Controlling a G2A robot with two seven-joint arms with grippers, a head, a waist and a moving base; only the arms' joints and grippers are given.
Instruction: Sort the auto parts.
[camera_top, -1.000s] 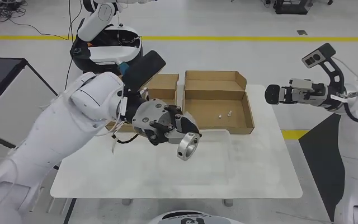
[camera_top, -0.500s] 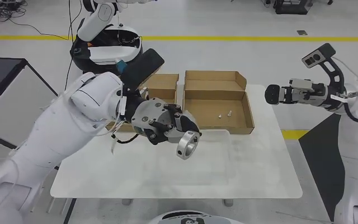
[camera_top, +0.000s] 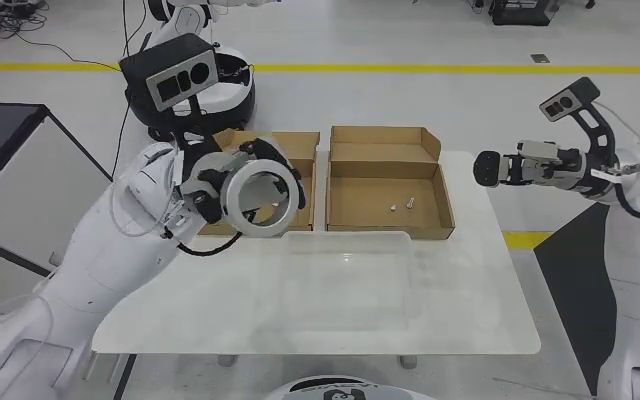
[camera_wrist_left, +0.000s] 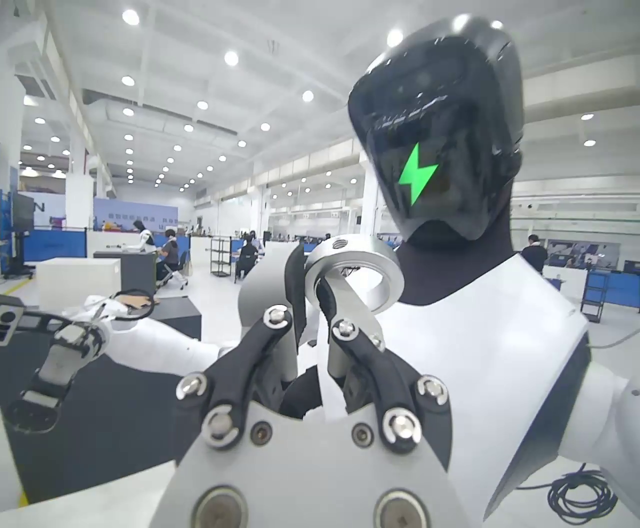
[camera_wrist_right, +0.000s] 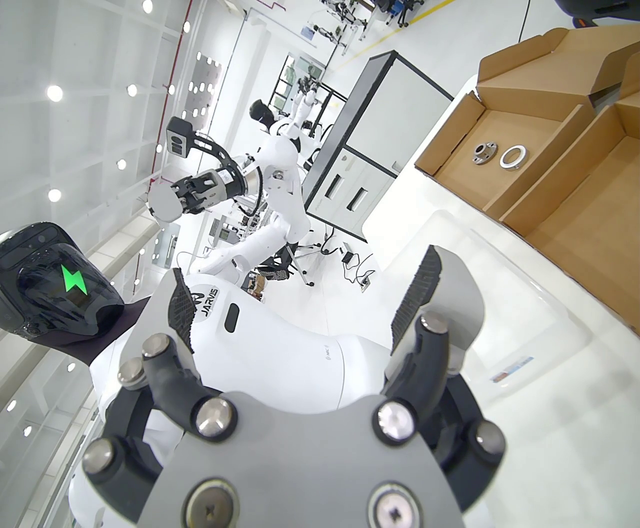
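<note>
**Left wrist view.** The left gripper (camera_wrist_left: 310, 285) is clamped on a silver metal collar ring (camera_wrist_left: 385, 280). One finger sits inside the bore and the other presses against the outer wall. A threaded hole shows in the upper rim of the collar ring, which is held in the air.

**Top view.** The left gripper, with the collar ring, hangs high above the left part of the white tabletop (camera_top: 450, 320), over the near end of the left brown cardboard box (camera_top: 300, 150). Just beside that box stands the right brown cardboard box (camera_top: 370, 200), which has a few small pale parts (camera_top: 400, 206) on its floor. A clear plastic tray (camera_top: 345, 236) lies on the tabletop in front of both boxes. The right gripper (camera_top: 483, 168) hangs beyond the tabletop's right edge, well apart from the boxes.

**Right wrist view.** The right gripper's fingers are spread wide with nothing between them. On the floor of the left brown cardboard box lie a flanged grey metal hub (camera_wrist_right: 484, 151) and a flat silver washer ring (camera_wrist_right: 514, 156), just beside each other.
</note>
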